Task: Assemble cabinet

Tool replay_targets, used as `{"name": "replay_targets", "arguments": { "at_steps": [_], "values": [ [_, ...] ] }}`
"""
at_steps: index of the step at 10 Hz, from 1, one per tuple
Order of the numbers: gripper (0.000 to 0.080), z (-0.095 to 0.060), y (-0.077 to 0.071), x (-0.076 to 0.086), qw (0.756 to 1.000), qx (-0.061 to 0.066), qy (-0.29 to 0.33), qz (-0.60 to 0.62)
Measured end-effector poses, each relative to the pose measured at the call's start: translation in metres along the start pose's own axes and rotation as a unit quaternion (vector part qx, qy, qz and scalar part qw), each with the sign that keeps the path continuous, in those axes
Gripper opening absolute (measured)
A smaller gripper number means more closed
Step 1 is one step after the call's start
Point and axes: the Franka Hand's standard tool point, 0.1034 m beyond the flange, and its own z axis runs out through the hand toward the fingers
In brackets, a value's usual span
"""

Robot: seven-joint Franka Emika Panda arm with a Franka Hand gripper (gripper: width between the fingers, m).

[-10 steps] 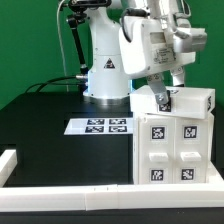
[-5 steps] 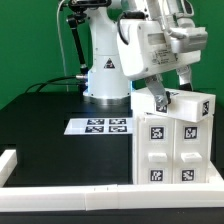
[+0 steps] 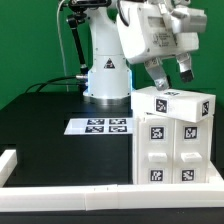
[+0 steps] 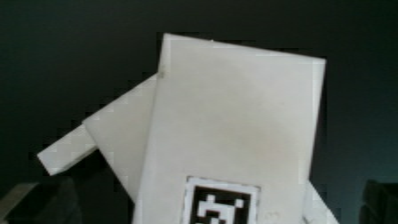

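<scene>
The cabinet [image 3: 176,146] is a large white box standing at the exterior view's right, its front of two tall panels each bearing two black-and-white tags. A white top piece [image 3: 180,102] with tags lies on it. My gripper [image 3: 172,77] hangs open and empty a little above the cabinet's top, touching nothing. In the wrist view the white cabinet top [image 4: 222,110] with one tag fills the middle of the picture, and my dark fingers [image 4: 50,196] show at the lower corners, spread wide on either side of it.
The marker board [image 3: 103,125] lies flat on the black table in front of the robot base [image 3: 105,70]. A long white rail [image 3: 90,197] runs along the front edge, and a short one [image 3: 8,163] stands at the exterior view's left.
My gripper was down at the cabinet's top piece. It has lifted up and off it, and the piece stays on the cabinet.
</scene>
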Motion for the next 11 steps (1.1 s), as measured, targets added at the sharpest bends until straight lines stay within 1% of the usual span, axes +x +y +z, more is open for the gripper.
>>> {"name": "replay_targets", "arguments": {
  "at_steps": [1,2,3,4,5,7,8,10,11],
  "values": [
    [0.0797,0.0011,0.0006,0.0006,1.000,-0.001,0.001,-0.017],
    [0.0797,0.0023,0.0018,0.0017,0.999,-0.007,0.003,-0.034],
    [0.0797,0.0046,0.0049,0.0036,0.993,-0.034,0.007,-0.109],
    [0.0797,0.0040,0.0034,0.0029,0.979,-0.047,0.012,-0.198],
    [0.0797,0.0035,0.0014,0.0022,0.963,-0.053,0.008,-0.263],
    [0.0797,0.0046,-0.0022,-0.0011,0.915,-0.083,-0.005,-0.396],
    [0.0797,0.0050,-0.0037,-0.0041,0.904,-0.089,-0.009,-0.418],
    [0.0797,0.0056,-0.0041,-0.0034,0.864,-0.086,-0.016,-0.496],
    [0.0797,0.0050,-0.0047,-0.0042,0.848,-0.085,-0.019,-0.523]
  ]
}}
